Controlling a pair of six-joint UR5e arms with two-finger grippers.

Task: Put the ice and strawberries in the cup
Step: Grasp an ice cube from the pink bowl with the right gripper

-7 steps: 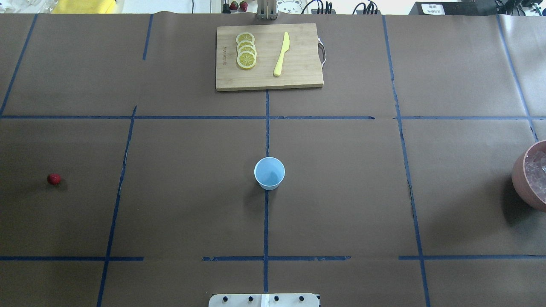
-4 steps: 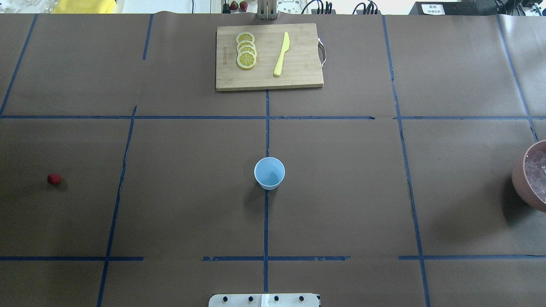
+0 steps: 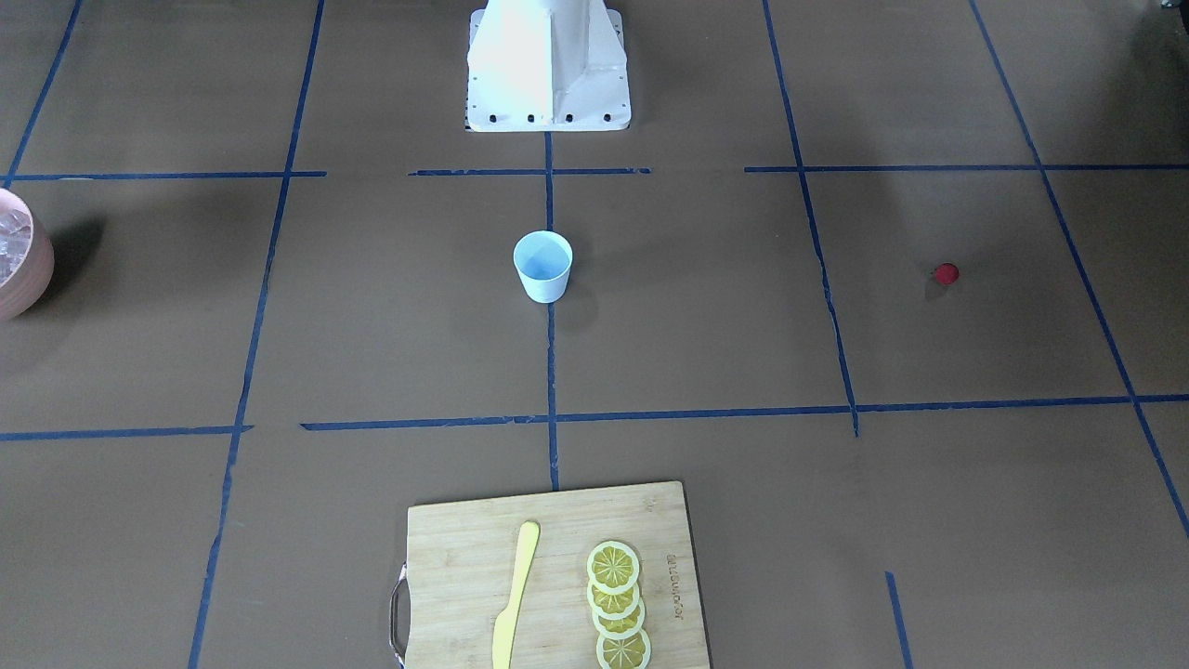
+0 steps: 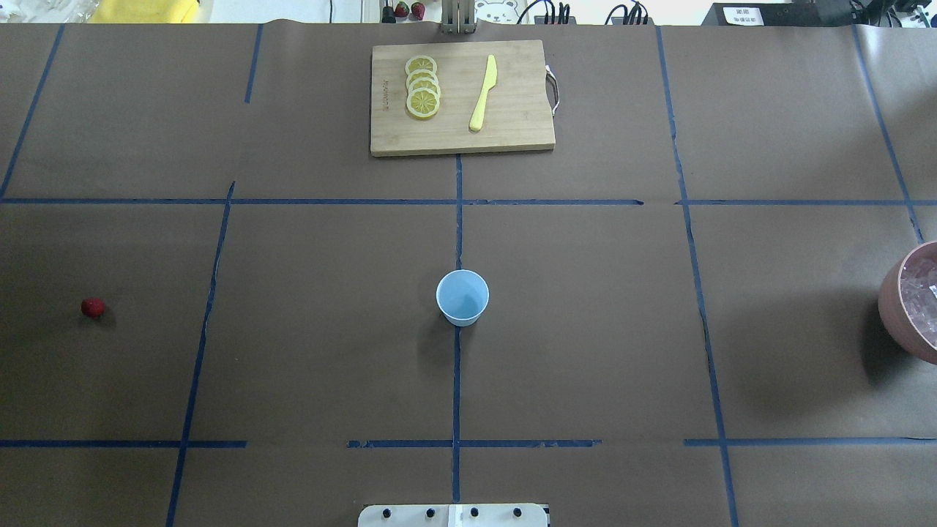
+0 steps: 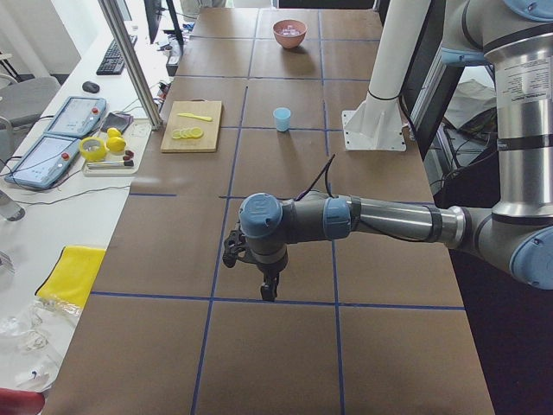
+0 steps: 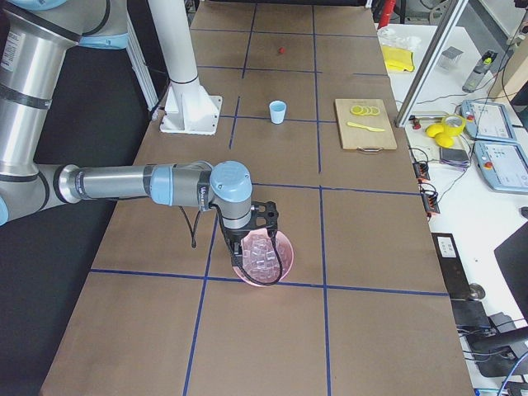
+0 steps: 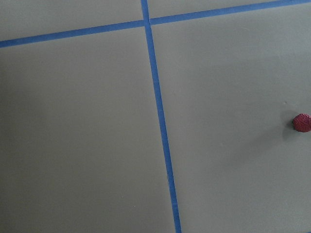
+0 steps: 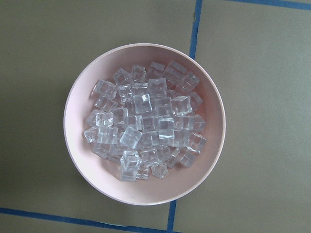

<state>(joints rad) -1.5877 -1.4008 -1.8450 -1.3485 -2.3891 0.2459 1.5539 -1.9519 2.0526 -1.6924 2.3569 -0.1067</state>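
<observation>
The light-blue cup (image 4: 463, 296) stands upright in the middle of the brown counter (image 4: 315, 344), right on a blue tape line (image 4: 457, 380). The little red strawberry (image 4: 93, 307) lies by itself far off on the robot's left side, well apart from the cup. The ice (image 8: 146, 121) is a heap of clear cubes inside a pink bowl (image 8: 192, 182), which sits far off on the robot's right side, at the edge of the overhead view. The right end effector (image 6: 252, 247) hangs just over the bowl, and its camera looks straight down at the cubes. The left end effector (image 5: 270, 290) hangs low over the counter near a blue tape line, and its camera sees the strawberry at the edge of its picture. You cannot tell if either end effector is released or clenched. At the far side of the counter lies a wooden cutting board (image 4: 512, 135) with a row of lemon slices (image 4: 422, 88) and a yellow knife (image 4: 483, 93) on it
</observation>
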